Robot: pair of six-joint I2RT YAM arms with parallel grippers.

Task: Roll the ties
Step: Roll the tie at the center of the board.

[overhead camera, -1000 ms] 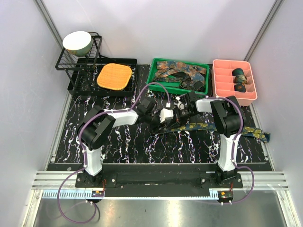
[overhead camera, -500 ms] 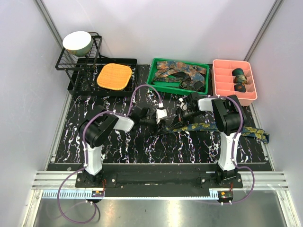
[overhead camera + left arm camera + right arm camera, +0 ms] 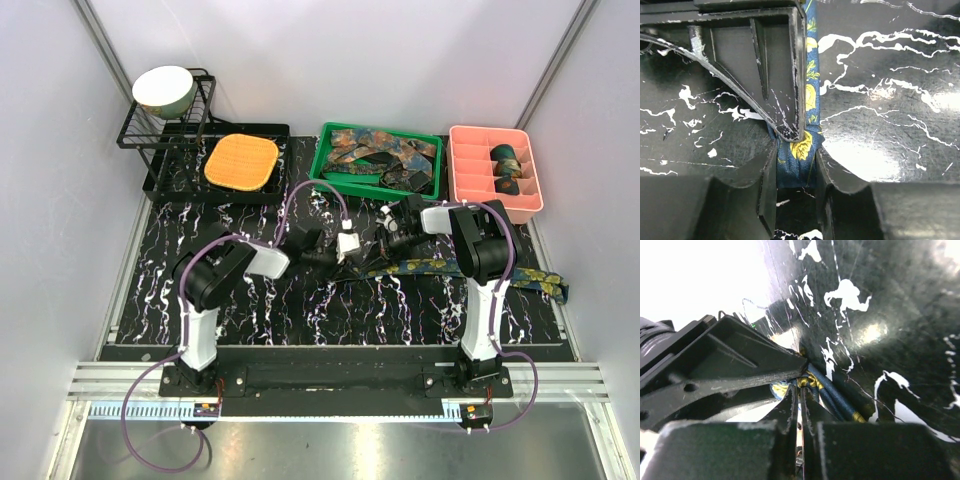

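Top view: L gripper [image 3: 358, 258] & R gripper [image 3: 376, 247] meet mid-mat [image 3: 250, 310] over one end of a tie [image 3: 450, 268]. The tie lies flat and runs right to the mat edge. L wrist view: L fingers [image 3: 765, 190] clamp the tie's navy-yellow end from both sides. R jaws clenched, tips on same end; can't tell if cloth's pinched. Beyond: green tray [image 3: 322, 172] w/ loose ties [image 3: 375, 145], pink tray [image 3: 458, 190] w/ two coils [image 3: 505, 160].
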